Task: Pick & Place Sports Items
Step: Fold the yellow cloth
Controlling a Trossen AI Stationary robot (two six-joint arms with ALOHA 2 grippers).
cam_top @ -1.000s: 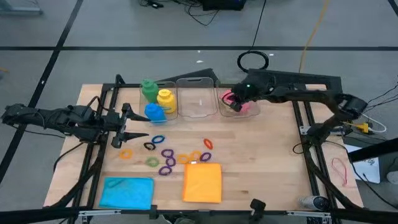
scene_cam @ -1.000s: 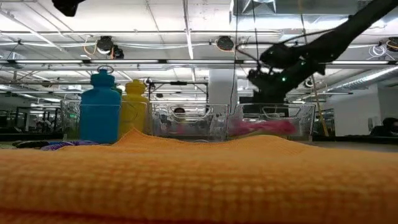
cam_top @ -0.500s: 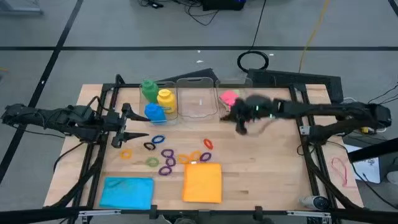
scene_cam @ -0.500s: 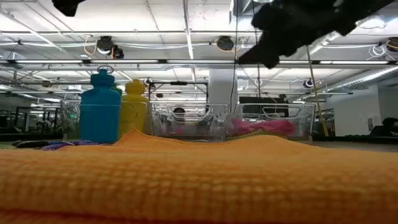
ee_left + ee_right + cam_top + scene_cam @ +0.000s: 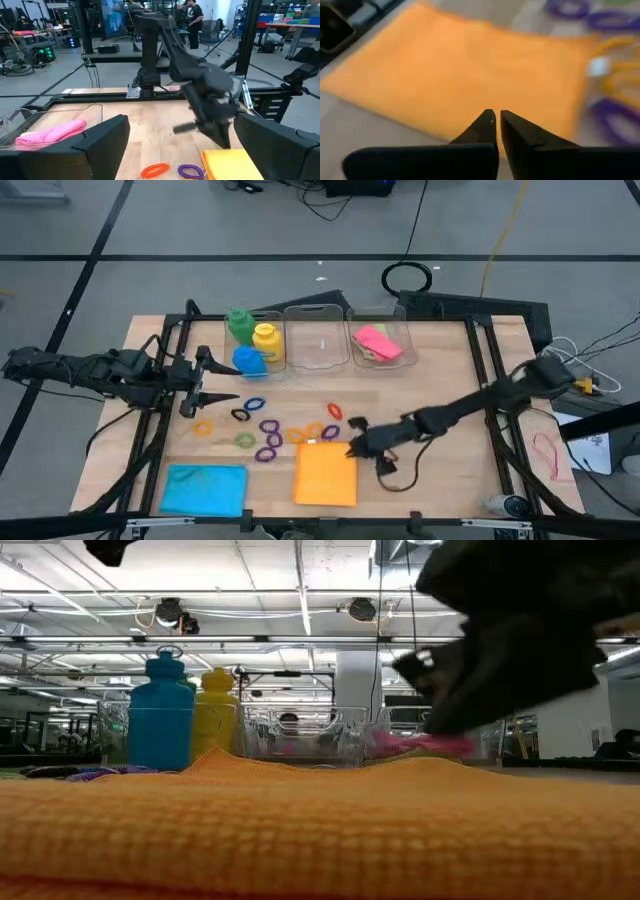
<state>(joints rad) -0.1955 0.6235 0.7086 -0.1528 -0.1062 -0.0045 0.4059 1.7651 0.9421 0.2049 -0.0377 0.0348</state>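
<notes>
Lighting even and bright, from overhead ceiling strip fixtures [image 5: 250, 638] visible in low view at 12 o'clock. Shadows on table [image 5: 440, 380] soft, faint. Right arm [image 5: 520, 630] motion-blurred at 2 o'clock in low view, also smeared in left wrist view. Orange cloth [image 5: 455, 70] soft, rings [image 5: 612, 115] at 3 o'clock out of focus in right wrist view.

Orange cloth [image 5: 326, 474], blue cloth [image 5: 204, 489], pink cloth [image 5: 377, 343], green, yellow and blue bottles [image 5: 251, 343], and seemingly purple, orange, yellow rings [image 5: 270, 432].
</notes>
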